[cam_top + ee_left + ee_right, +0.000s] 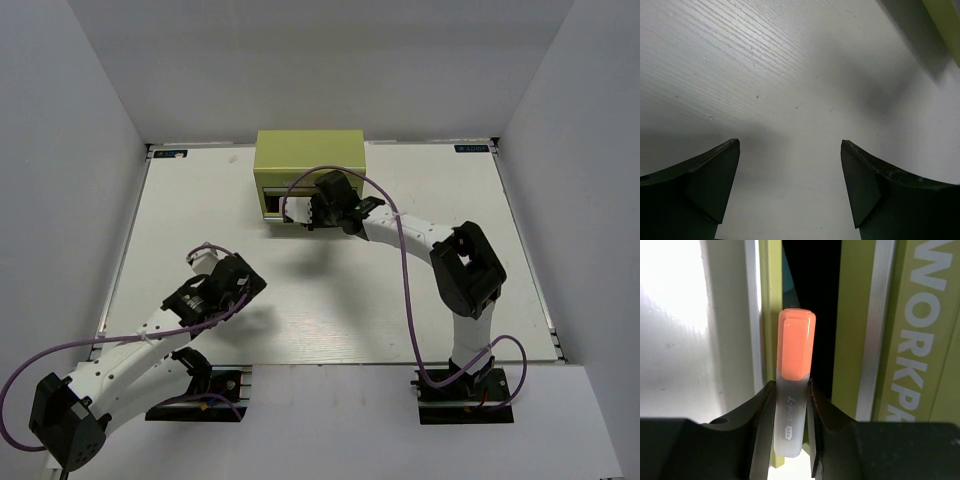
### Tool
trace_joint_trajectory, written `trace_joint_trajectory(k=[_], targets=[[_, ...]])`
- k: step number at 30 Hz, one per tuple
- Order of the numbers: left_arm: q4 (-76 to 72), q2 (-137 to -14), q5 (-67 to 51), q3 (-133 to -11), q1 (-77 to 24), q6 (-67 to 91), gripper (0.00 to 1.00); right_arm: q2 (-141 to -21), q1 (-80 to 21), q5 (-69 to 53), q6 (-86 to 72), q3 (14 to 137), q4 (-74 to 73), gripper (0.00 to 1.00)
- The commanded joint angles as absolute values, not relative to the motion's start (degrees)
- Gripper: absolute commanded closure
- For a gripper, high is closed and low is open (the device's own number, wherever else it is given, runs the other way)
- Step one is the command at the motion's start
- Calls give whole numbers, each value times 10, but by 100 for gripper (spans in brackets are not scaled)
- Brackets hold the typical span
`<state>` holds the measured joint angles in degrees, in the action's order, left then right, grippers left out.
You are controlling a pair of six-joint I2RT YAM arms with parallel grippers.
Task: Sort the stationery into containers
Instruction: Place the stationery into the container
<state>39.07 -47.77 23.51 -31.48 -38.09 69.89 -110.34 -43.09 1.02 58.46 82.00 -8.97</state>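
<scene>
Orange cap pointing up at mid-frame in the right wrist view: the right gripper (791, 386) is closed narrow on the marker (796, 342), pinching its pale barrel just below the cap. The cap tip lies against the dark slot of the drawer (817, 300), overlapping the yellow-green strip to its left. Whether it has passed the lip cannot be told. In the top view this puts the marker at the front face of the chest (310, 150), upper centre.

The left gripper (790, 145) is spread wide and holds nothing. It hangs over bare table (740, 50) at the lower left of the top view, well apart from the chest.

The likely trouble is the slot, though it looks clearly wider than the marker. If the cap is off line it could catch that left strip, twist in the grip, or push the chest back. Letting go short of the lip would drop the marker onto the table.
</scene>
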Motion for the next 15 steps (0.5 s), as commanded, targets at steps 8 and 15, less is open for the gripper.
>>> trace_joint_trajectory(k=[8,15], targets=[[375,-483,230,-308,-383,696,8,-1113,-425,46,598,842,-32,45],[359,-494,230,-308,-383,686,8,-1088,-419,-28,555,860,-78,87]])
